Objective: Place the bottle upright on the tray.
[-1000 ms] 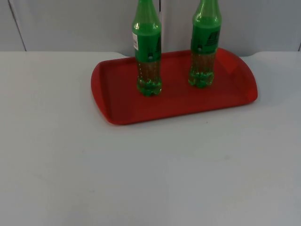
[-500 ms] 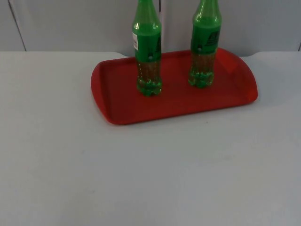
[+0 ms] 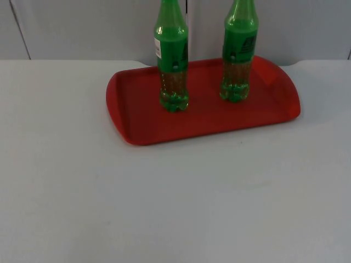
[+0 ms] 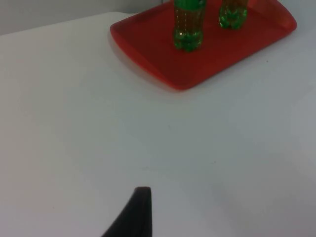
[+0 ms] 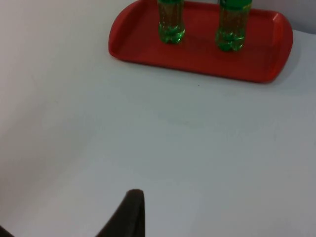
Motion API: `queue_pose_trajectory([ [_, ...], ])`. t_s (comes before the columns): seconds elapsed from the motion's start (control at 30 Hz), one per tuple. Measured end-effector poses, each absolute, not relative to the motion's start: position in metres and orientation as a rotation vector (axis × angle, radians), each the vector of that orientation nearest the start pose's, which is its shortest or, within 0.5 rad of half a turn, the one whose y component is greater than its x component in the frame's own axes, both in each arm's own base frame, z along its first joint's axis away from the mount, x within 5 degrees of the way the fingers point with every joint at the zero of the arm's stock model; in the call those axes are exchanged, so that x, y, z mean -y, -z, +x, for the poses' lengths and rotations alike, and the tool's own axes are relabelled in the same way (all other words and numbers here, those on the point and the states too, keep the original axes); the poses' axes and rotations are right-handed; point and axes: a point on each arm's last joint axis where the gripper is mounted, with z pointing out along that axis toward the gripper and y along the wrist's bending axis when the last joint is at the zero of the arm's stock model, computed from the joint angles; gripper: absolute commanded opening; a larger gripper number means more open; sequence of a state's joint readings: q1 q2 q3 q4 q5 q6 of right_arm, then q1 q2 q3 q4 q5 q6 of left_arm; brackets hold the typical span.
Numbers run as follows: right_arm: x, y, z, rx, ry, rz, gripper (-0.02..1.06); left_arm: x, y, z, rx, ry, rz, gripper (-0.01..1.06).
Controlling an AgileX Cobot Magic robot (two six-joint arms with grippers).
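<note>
Tools back, unmoved | bottles [image 3: 173, 60] [image 3: 239, 52] stay upright on tray [image 3: 142, 118]

Two bottles upright on tray [image 3: 142, 120]: left bottle [image 3: 173, 66], right bottle [image 3: 238, 57], apart.

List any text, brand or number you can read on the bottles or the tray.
None can be read.
Left green bottle: white patch with dark marks at the label's edge, too small to read.
Right green bottle: dark markings on the green label, too blurred to read.
Red tray: no text or sign visible.
</note>
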State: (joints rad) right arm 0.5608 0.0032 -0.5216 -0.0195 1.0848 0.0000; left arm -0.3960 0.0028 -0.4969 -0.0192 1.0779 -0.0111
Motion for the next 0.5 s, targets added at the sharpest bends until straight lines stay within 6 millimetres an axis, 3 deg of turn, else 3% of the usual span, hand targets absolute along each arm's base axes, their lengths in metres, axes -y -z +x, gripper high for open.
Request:
queue_pose_trajectory([
  [0.5,0.0043,-0.2813,-0.0068,-2.018,-0.221,-0.397,1.05,-0.0004,-0.2751,-0.0051,-2.040,0.273,0.399,1.05],
])
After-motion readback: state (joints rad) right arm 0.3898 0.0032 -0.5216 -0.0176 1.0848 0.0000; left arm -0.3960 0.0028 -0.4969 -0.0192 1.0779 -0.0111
